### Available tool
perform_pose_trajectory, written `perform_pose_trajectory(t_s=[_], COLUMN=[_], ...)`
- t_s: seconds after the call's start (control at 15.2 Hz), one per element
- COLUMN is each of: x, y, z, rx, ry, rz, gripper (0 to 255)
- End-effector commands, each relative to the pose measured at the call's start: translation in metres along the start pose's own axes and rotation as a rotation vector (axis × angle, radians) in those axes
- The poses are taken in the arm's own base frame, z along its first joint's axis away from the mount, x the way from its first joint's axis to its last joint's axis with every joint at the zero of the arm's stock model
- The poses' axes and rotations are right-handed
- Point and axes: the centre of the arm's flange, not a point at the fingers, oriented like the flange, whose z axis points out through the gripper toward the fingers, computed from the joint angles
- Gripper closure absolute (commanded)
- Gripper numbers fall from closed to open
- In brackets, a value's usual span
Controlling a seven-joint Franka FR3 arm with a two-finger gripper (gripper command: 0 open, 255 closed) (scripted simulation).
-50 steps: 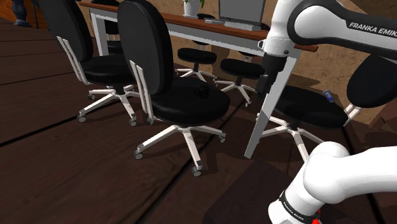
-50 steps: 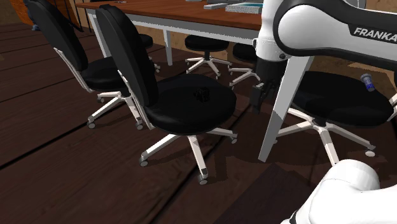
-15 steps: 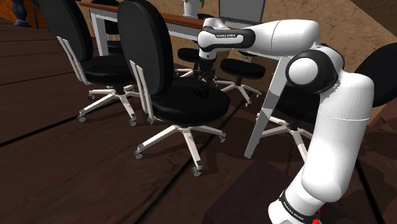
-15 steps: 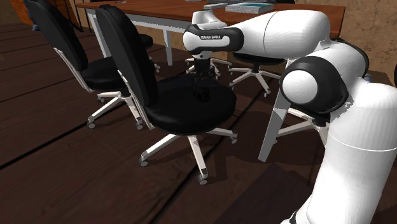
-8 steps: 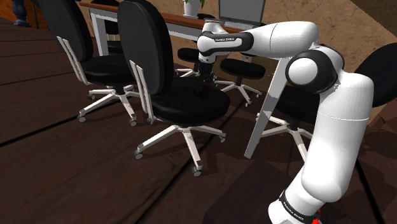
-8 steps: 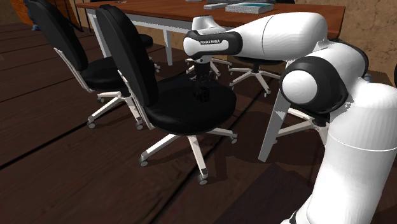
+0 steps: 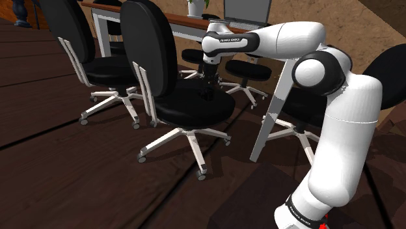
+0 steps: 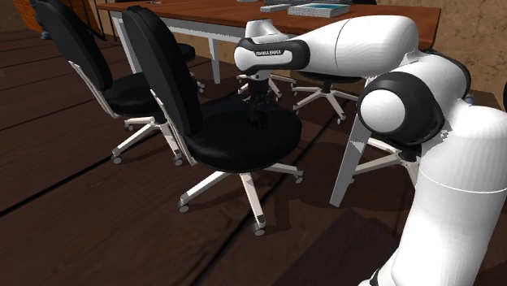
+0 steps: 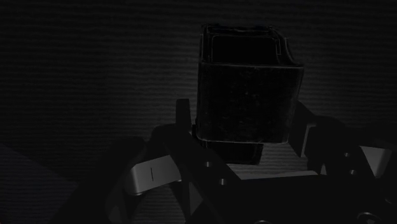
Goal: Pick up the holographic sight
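Entry 1, sight [image 9: 247, 89]: a small, dark, boxy block. We log it standing upright on the black seat of the nearest chair [image 8: 236, 142], on the part of the seat toward the table [image 8: 213, 24].

Entry 2, gripper [image 8: 257, 110]: black, pointing straight down from the white arm [image 8: 357, 41], which reaches level across from the stand [image 7: 260, 195]. Its tip is down at the sight, directly over it and just above the seat. We cannot tell whether it is released or clenched on the sight; the outside views show the two as one dark mass, and the wrist view is too dim to settle contact.

Entry 3, by view:
- The wrist view gives the sight's shape: a squared housing with a framed window at the end away from the gripper, against the ribbed seat fabric.
- The shoulder view adds a laptop [image 7: 247, 12] and a white pot [image 7: 194, 8] on the table, and a second chair [image 7: 97, 65] beside the first.
- The second exterior view shows the tabletop's reddish wood more plainly, and stools [image 8: 262, 55] beyond the arm, on the dark plank floor [image 8: 81, 227].
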Motion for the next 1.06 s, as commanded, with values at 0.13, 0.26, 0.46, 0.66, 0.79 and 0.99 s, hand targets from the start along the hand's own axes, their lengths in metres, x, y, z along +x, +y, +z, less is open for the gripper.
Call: perform_pose_trajectory(t_s=[0.13,0.26,0.46,0.66,0.79,0.99], x=[0.001,0.001,0.001,0.001,0.001,0.001], y=[0.0,0.0,0.0,0.001,0.001,0.001], z=[-0.018,-0.029,-0.045,-0.061,-0.071,-0.077], rx=[0.0,0.0,0.0,0.0,0.0,0.0], ry=[0.0,0.0,0.0,0.0,0.0,0.0], rz=[0.0,0.0,0.0,0.0,0.0,0.0], gripper=[255,255,255,255,255,255])
